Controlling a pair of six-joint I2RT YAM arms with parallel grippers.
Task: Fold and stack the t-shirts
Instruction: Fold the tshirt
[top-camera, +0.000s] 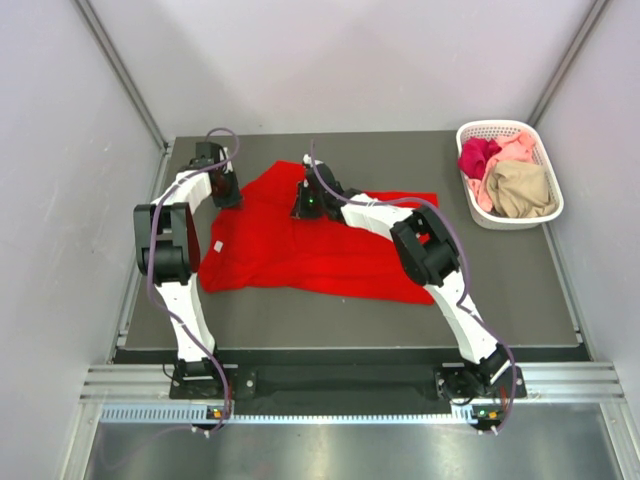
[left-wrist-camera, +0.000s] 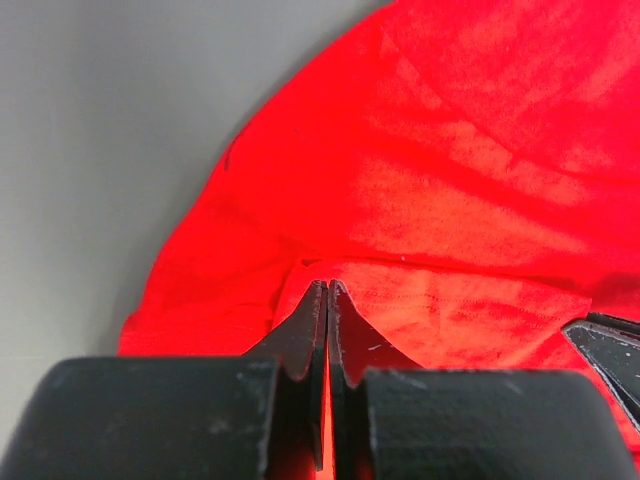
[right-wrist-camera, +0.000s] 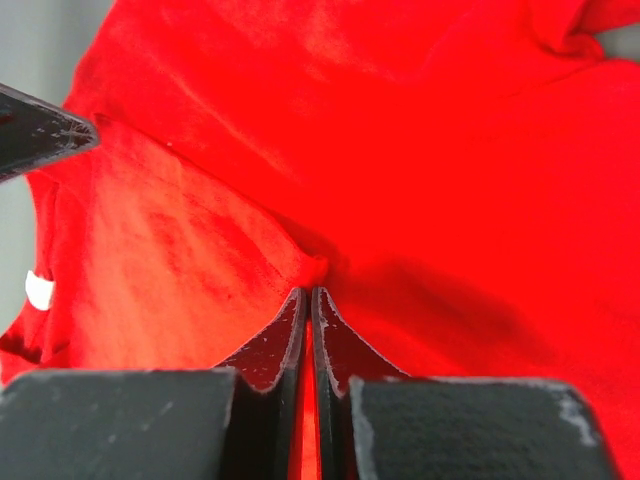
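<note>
Left gripper (left-wrist-camera: 328, 288): jaws pressed together on a thin fold of the red t-shirt (left-wrist-camera: 470, 160) at its far left edge; red cloth shows in the slit between them
Right gripper (right-wrist-camera: 308, 295): likewise closed, pinching a small peak of the same shirt near the middle of its far part; the cloth puckers toward the tips
Shirt position: spread rumpled on the table (top-camera: 500, 290), far side under both arms, near hem loose toward the bases; white neck label (right-wrist-camera: 40, 290) on its left side
Remaining stock: magenta, pale pink and tan t-shirts (top-camera: 520, 188) heaped in the white basket (top-camera: 510, 127) at the far right corner, well apart from the work
Risk, thin bite: each pinch takes little cloth; a quick lift may pull one side free, and the shirt would swing and bunch
Risk, layers: I cannot tell whether one layer or two is caught; a single layer would open the shirt rather than fold it
Risk, uneven carry: the shirt's right portion lies outside both holds; it would likely sag and drag, leaving a crooked fold
</note>
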